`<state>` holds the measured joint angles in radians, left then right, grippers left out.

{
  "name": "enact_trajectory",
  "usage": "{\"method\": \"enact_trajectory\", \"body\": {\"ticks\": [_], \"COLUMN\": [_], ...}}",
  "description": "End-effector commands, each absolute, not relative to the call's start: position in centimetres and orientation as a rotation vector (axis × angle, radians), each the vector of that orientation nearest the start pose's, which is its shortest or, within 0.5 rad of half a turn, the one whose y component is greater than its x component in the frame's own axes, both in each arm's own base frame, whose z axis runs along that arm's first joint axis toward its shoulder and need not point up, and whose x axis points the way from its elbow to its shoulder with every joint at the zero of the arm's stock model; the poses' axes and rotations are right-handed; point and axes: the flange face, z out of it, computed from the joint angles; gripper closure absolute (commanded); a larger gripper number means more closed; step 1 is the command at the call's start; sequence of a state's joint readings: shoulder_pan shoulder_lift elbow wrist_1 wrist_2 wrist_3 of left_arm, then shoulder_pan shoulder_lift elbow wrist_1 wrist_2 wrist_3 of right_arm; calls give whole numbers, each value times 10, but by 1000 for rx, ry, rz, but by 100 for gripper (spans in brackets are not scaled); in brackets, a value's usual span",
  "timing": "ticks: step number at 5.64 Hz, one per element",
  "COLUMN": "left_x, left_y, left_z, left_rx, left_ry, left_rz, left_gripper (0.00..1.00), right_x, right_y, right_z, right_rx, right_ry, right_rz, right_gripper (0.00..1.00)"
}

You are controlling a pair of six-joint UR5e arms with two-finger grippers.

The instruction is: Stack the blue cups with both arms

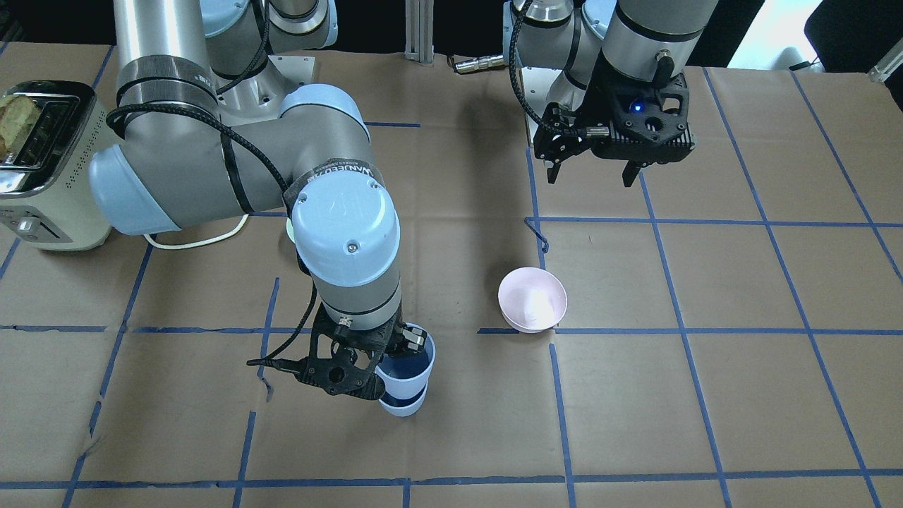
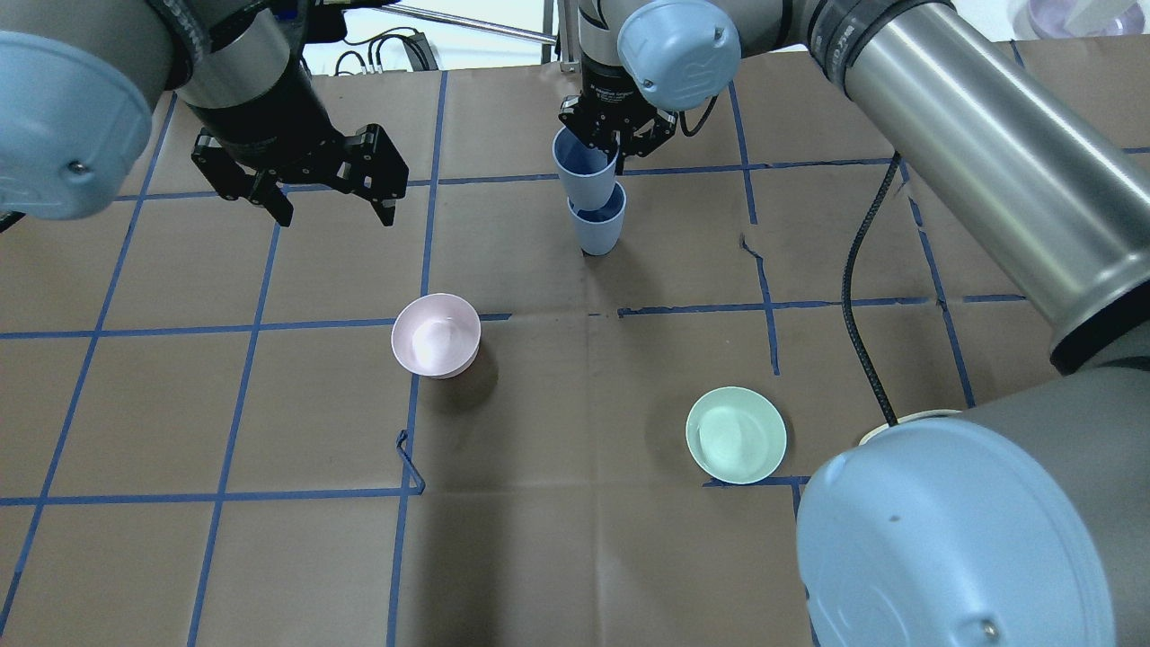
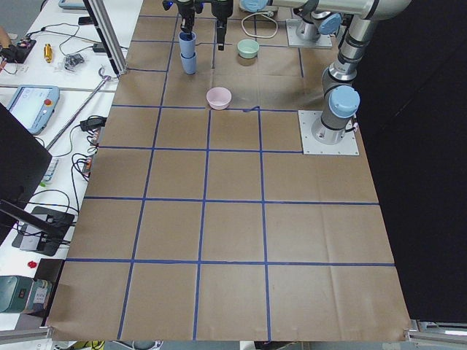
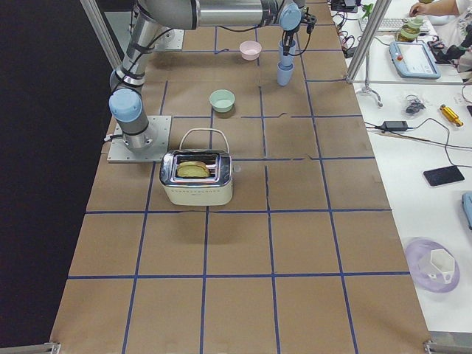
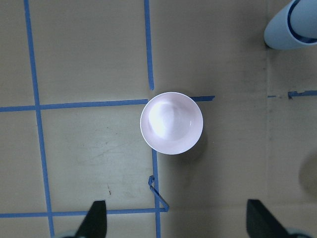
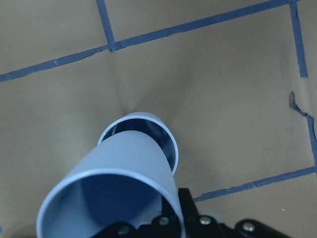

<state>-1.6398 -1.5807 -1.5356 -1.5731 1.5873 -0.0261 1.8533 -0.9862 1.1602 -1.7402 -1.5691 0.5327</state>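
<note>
Two pale blue cups stand at the far middle of the table. The lower cup [image 2: 597, 229] rests on the paper. The upper cup [image 2: 582, 171] is tilted, with its base partly inside the lower one. My right gripper [image 2: 613, 137] is shut on the upper cup's rim; it also shows in the front view [image 1: 396, 347]. In the right wrist view the upper cup [image 6: 116, 193] covers only the near part of the lower cup's rim [image 6: 166, 136]. My left gripper [image 2: 328, 193] is open and empty, hovering above the table left of the cups, over the pink bowl [image 5: 171, 123].
The pink bowl [image 2: 436, 334] sits left of centre. A mint-green bowl [image 2: 737, 434] sits near my right arm's base. A cream toaster [image 1: 42, 166] with bread in it stands on my right side, with a white cord beside it.
</note>
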Motion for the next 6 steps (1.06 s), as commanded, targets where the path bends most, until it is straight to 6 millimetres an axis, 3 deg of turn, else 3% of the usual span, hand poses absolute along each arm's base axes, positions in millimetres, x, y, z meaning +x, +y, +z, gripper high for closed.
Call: {"method": "enact_trajectory", "body": {"ticks": [1,2,3,4,5,6], "left_x": [-166,-166,-166,-166,-166,-166], "left_y": [-488,-489,-488,-488,-488,-488], "left_z": [500,499,500,500,501,500], "left_rx": [65,64,67,67,67,67], "left_ry": [3126,3126,3125,3126,3126,3126], "left_rz": [-37,-35,-37,-37,-39,-37], "left_gripper": [0,0,0,0,0,0], "right_x": [328,324,302,280,258,220], "right_y": [-655,-660,-670,-665,-649,-636], "right_z": [338,351,377,414,442,448], "right_rx": [398,428,471,488,385,302], "right_ry": [3109,3088,3067,3067,3098,3132], "right_rz": [-16,-43,-81,-56,-33,95], "right_gripper": [50,1,0,0,0,0]}}
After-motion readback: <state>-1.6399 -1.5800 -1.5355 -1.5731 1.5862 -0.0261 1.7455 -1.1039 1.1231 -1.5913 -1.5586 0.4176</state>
